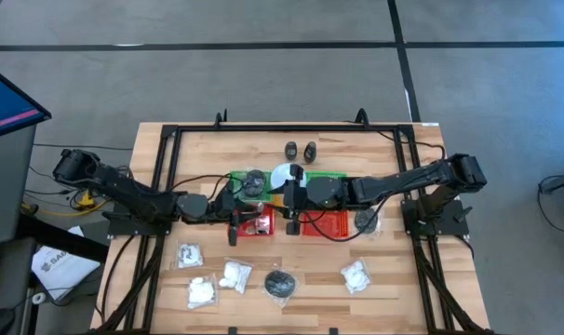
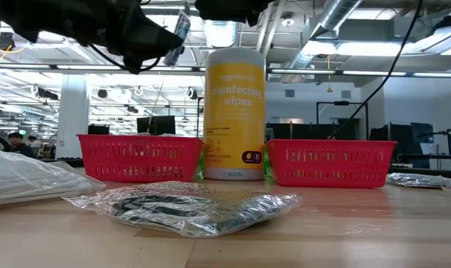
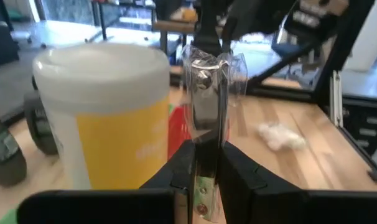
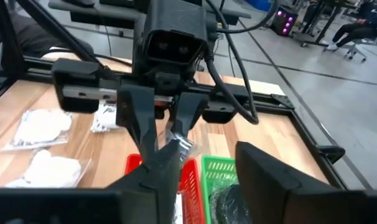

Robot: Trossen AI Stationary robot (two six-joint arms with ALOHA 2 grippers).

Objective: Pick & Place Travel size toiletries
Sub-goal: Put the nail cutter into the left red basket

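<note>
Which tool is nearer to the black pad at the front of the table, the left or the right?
Left, only slightly. The pad lies at the front edge; the right tool is almost straight behind it, the left tool behind and to the left.

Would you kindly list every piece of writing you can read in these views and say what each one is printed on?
"disinfecting wipes": on the yellow canister, in the low view, standing between the two red baskets.
Small print and round symbols on the canister's lower yellow label: too small to read.
Print on the white sheet on the floor beside the table: too blurred to read.
</note>
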